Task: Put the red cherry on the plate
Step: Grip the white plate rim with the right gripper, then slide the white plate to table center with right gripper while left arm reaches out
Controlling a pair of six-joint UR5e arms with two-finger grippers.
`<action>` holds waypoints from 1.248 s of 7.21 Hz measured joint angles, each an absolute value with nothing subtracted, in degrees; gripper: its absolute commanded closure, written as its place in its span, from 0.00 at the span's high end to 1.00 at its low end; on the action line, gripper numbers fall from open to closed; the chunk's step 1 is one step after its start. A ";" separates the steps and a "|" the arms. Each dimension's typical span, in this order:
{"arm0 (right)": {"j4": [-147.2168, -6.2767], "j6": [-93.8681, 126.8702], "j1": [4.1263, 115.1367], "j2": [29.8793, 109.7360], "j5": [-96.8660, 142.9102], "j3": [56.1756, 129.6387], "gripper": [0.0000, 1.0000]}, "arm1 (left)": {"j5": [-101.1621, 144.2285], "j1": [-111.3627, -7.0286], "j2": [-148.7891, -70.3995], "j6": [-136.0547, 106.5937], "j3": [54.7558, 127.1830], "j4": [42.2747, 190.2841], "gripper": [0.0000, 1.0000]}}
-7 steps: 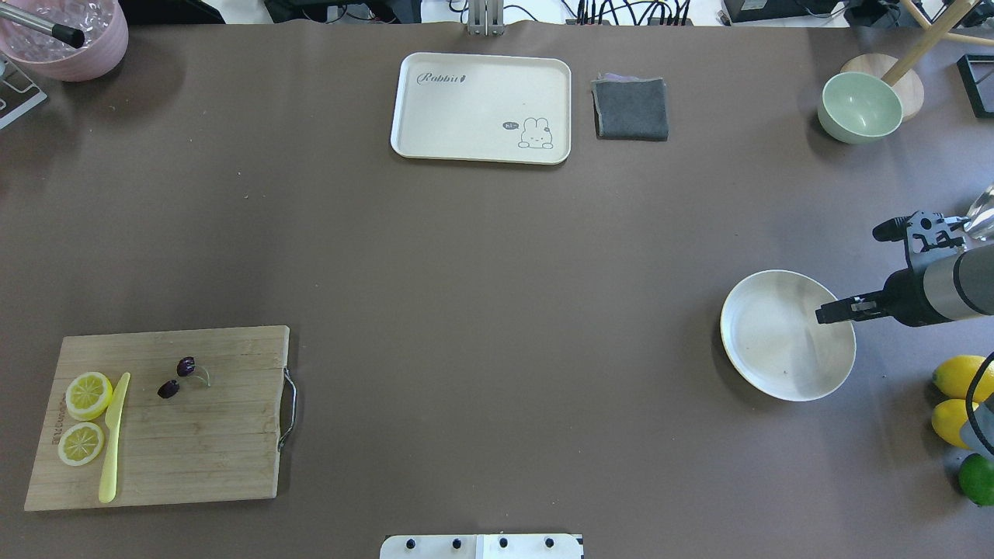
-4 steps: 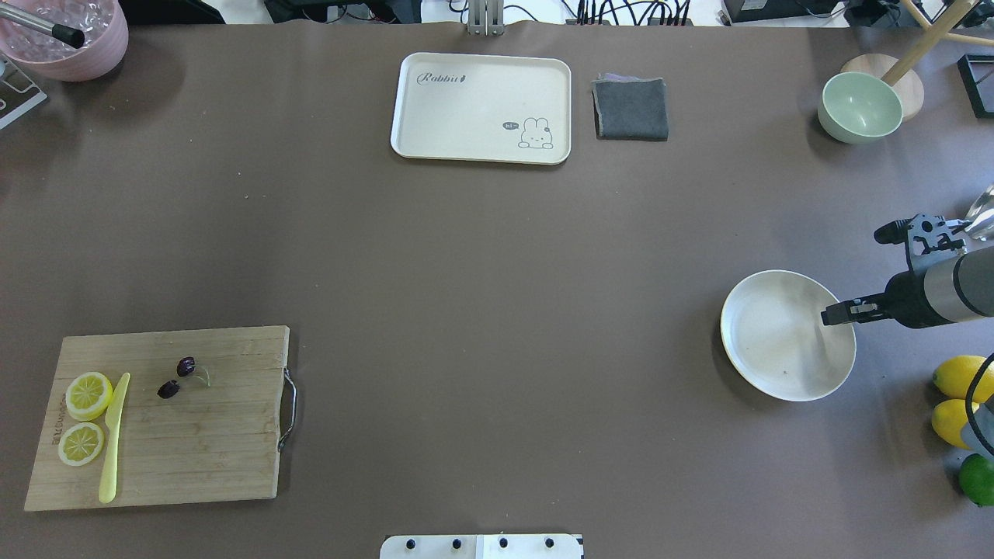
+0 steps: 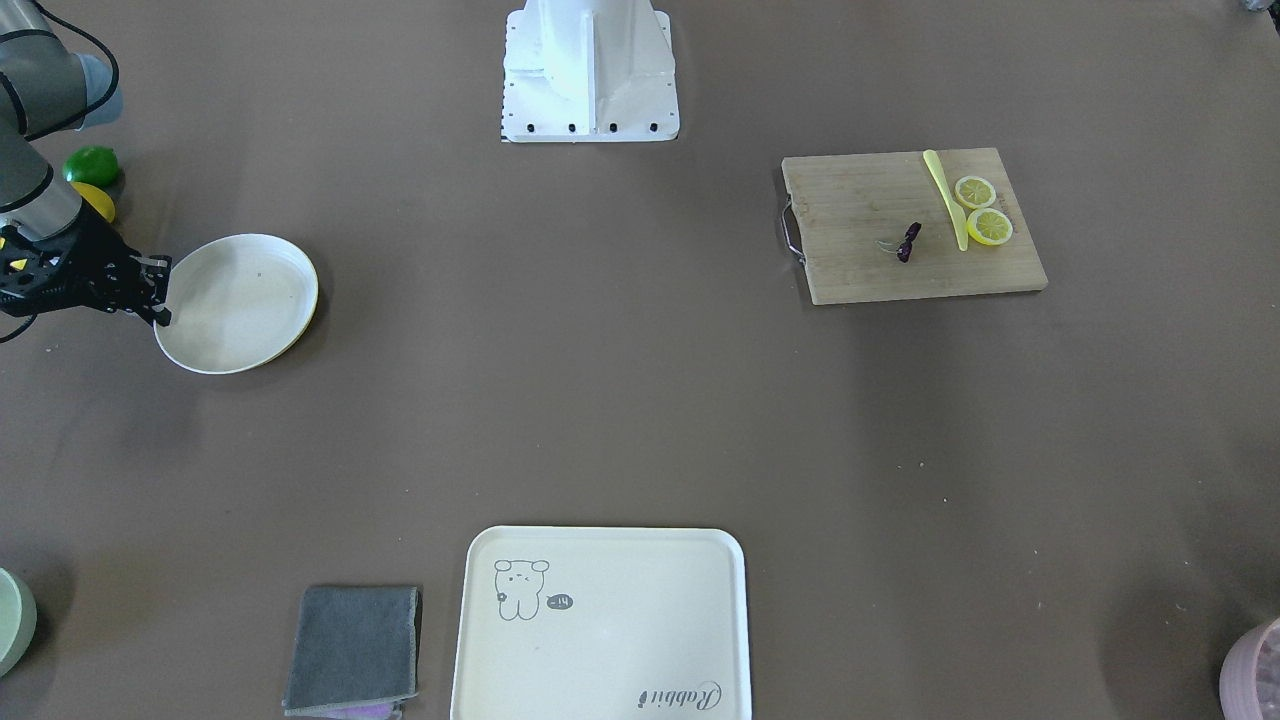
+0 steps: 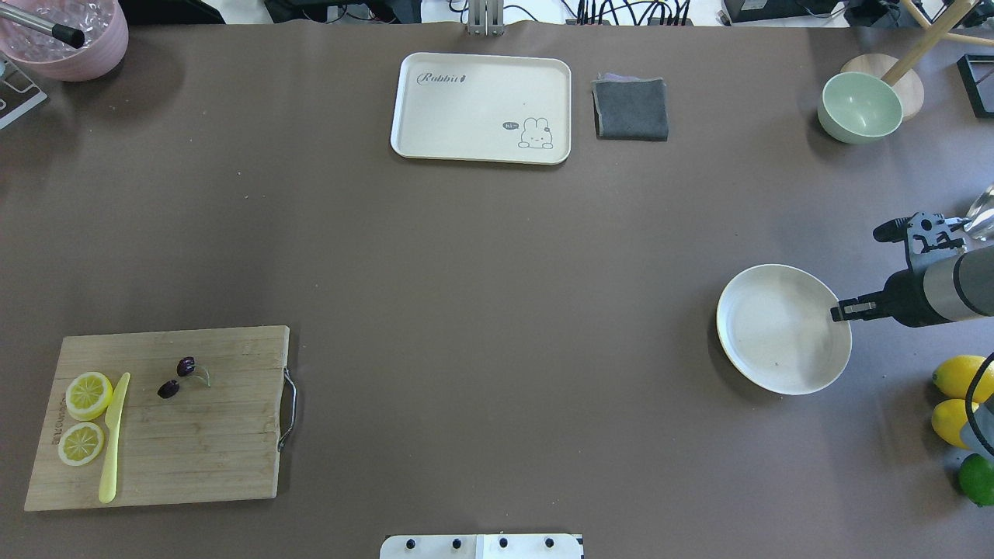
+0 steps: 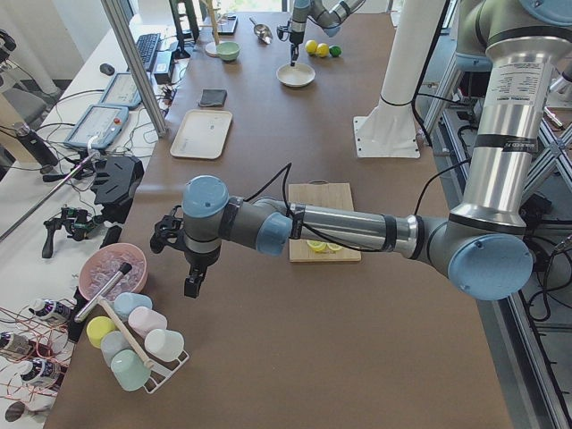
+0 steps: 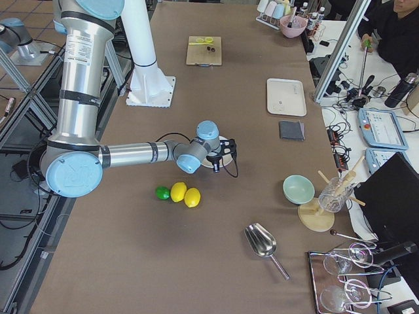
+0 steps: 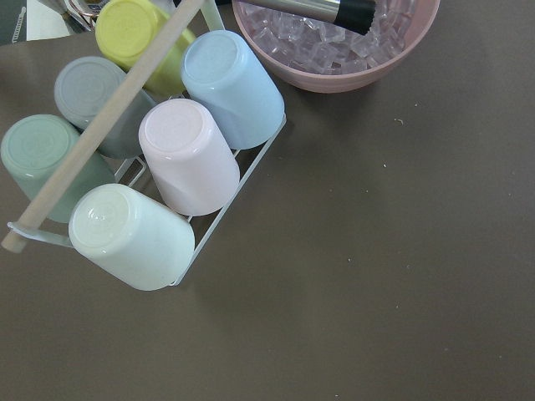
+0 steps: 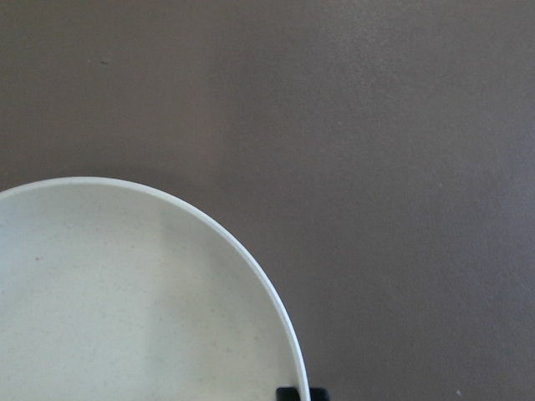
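Cherry (image 4: 177,377) lies untouched on the cutting board (image 4: 202,435) at the tabletop's near-left corner. Well apart, near the right edge, the right gripper (image 4: 840,313) pinches the plate (image 4: 769,365) rim and has dragged it slightly leftward and farther, toward the cherry. Left fingers: empty; cannot tell whether open or closed.

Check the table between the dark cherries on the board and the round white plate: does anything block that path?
Nothing visible does. Between the dark maroon cherry pair and the round cream plate lies only bare brown table.
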State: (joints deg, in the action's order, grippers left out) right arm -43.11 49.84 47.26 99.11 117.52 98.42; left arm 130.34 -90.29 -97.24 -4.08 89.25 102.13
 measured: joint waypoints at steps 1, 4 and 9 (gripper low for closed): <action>-40.45 50.00 48.29 99.23 119.82 98.82 0.00 | 130.34 -90.30 -97.22 -4.05 89.24 102.13 0.98; -33.75 50.87 56.09 98.27 132.22 99.38 0.00 | 131.20 -90.31 -97.72 -4.28 89.47 101.90 0.98; -35.55 64.76 49.04 81.18 123.78 99.87 0.00 | 132.32 -85.50 -97.64 -10.81 90.33 113.25 0.98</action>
State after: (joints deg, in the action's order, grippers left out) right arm -35.55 64.76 49.04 81.18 123.78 99.87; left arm 132.32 -85.50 -97.64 -10.81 90.33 113.25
